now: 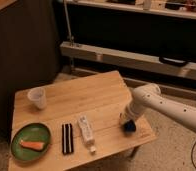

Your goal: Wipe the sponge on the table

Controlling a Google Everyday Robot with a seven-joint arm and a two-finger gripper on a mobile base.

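Lower right of frame: gripper [126,120] down at the right end of the tabletop [91,97], at the tip of a white arm [166,105] reaching in from the right edge. Whether wide, narrow or clamped: cannot tell.

Directly at the gripper's tip and touching it, slightly toward the bottom of the frame: sponge [130,128], dark blue, close to the tabletop's right edge.

Judged mid-wipe, with sponge against the slats and gripper in contact with it from above. No telling how much of the surface is covered: no streak, wet patch or crumb trail to go by. Equally no telling how many strokes are left.

Left of the sponge, near bottom centre: white remote [86,132] and striped rectangle [67,138], side by side, well clear of the gripper. Farther left: green plate [22,134] with an orange piece of food, and a pale cup [37,97] above it near the tabletop's upper-left corner. Behind, across the upper frame: grey shelf [141,57].
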